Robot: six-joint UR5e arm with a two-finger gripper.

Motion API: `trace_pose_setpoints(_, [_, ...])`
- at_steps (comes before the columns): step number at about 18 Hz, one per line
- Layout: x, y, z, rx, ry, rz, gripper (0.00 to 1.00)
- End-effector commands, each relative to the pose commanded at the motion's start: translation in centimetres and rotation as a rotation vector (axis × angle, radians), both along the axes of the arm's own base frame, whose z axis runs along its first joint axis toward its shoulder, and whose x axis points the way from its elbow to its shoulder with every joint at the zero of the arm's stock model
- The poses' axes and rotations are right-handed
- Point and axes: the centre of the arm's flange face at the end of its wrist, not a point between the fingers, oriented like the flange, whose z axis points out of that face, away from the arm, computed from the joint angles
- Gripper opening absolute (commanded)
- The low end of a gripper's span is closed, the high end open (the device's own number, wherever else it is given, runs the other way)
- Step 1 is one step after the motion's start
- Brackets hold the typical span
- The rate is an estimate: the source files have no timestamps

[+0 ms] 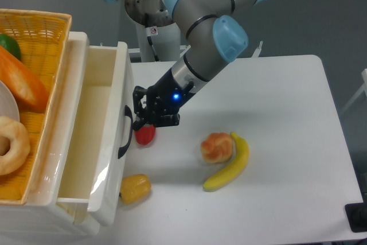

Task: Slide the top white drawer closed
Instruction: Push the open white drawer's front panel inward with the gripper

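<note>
Pressing against the black handle point(125, 132) at the tabletop's left edge, the gripper point(139, 120) — fingers together, as far as shows — bears on the top white drawer point(109, 142), half open, to shut it.

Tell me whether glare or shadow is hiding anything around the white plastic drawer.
Fixed camera: a bright glare patch sits on the glossy top white drawer rim, low down; its curved black handle stays crisp; the black two-finger gripper is dark, so its fingers are hard to separate; soft shadows under the yellow banana.
</note>
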Motion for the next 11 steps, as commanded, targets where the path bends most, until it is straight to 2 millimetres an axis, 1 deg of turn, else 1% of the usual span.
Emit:
trace_pose_setpoints(4, [1.1, 0.7, -0.1, -0.004, -0.004, -0.017, 0.0])
trace_pose_setpoints(6, [1.2, 0.9, -0.1, -0.002, -0.004, -0.019, 0.0])
trace_pose_setpoints(8, [2.1, 1.6, 0.0, 0.002, 0.002, -0.028, 0.0])
trace_pose_setpoints(11, [2.2, 2.5, -0.2, 0.002, 0.005, -0.01, 0.0])
